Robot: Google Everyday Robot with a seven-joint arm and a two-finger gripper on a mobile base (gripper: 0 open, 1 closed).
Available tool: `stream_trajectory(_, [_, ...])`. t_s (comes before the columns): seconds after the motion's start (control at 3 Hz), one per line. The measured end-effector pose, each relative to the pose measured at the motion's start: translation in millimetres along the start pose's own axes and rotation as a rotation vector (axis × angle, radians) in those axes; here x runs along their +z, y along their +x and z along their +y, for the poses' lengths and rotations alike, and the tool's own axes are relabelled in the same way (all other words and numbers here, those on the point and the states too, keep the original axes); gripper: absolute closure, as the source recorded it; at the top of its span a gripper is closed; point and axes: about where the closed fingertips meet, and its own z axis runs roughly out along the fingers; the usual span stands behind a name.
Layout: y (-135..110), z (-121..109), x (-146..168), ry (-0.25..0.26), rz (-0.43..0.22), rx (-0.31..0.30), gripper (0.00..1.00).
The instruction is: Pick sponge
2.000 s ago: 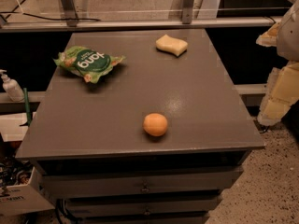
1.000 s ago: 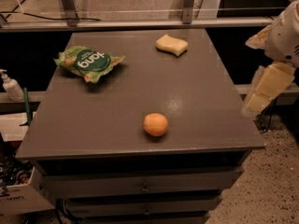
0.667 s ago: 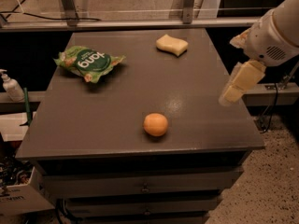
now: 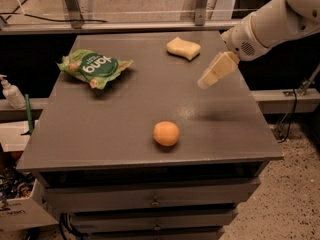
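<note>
Yellow sponge (image 4: pixel 183 48) lies at the counter's (image 4: pixel 125 114) one o'clock; our tool (image 4: pixel 216 70) has swung in at its four o'clock, approaching; it is fully open.

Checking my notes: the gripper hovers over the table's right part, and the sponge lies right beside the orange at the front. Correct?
No. The camera view shows the sponge near the back edge of the table, well apart from the orange at the front. The gripper does hover over the right part.
</note>
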Motion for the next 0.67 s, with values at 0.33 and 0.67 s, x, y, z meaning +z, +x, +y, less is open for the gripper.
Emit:
stream_trajectory(0.33, [0.0, 0.0, 0.1, 0.0, 0.0, 0.0, 0.0])
stream_trajectory(0.67, [-3.0, -4.7, 5.2, 0.02, -0.027, 0.005, 0.0])
